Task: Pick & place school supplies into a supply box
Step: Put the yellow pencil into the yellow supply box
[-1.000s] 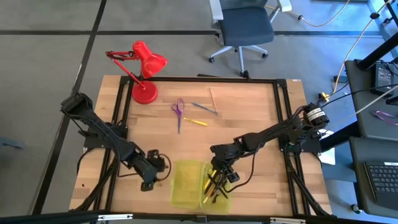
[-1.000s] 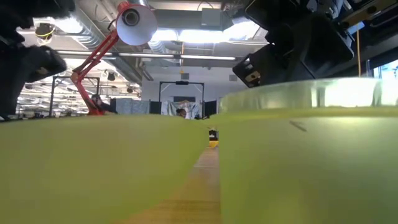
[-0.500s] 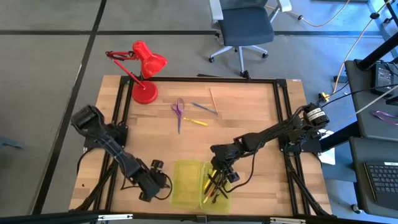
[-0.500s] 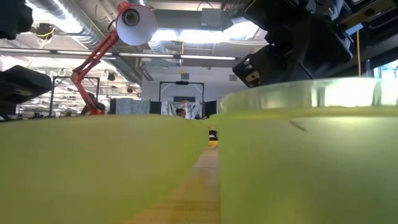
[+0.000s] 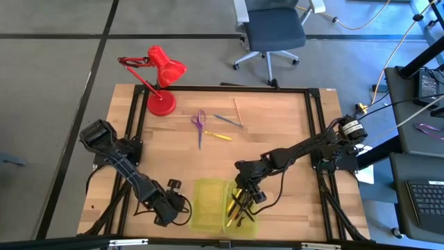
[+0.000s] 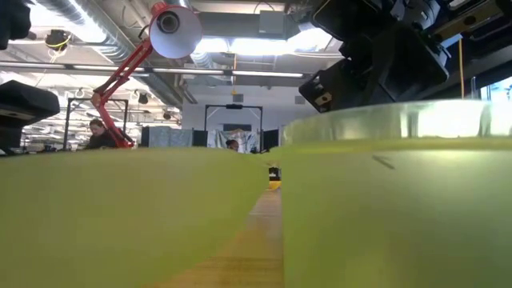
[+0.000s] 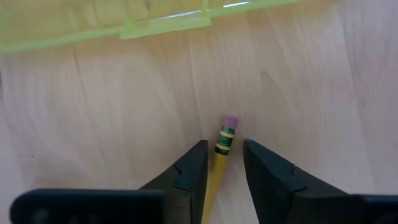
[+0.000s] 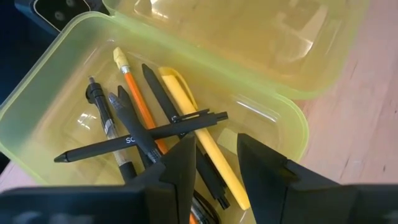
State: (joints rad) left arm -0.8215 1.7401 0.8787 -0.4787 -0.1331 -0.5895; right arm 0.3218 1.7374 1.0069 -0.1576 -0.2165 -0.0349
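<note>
overhead, red lamp (image 5: 163, 76) on wooden table (image 5: 277, 132).

One translucent yellow-green plastic pencil case (image 5: 223, 205), two halves. One pair of purple-handled scissors (image 5: 200, 123), one red desk lamp (image 5: 159, 80). One yellow pencil with a pink eraser (image 7: 220, 160) sits between the left tool's fingers.

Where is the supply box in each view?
High: supply box at the near table edge, between both grippers.
Low: its walls fill the foreground.
Left wrist: only its edge shows, beyond the held pencil.
Right wrist: open, pens inside.
Shared landmark: the gap between its two halves.
</note>
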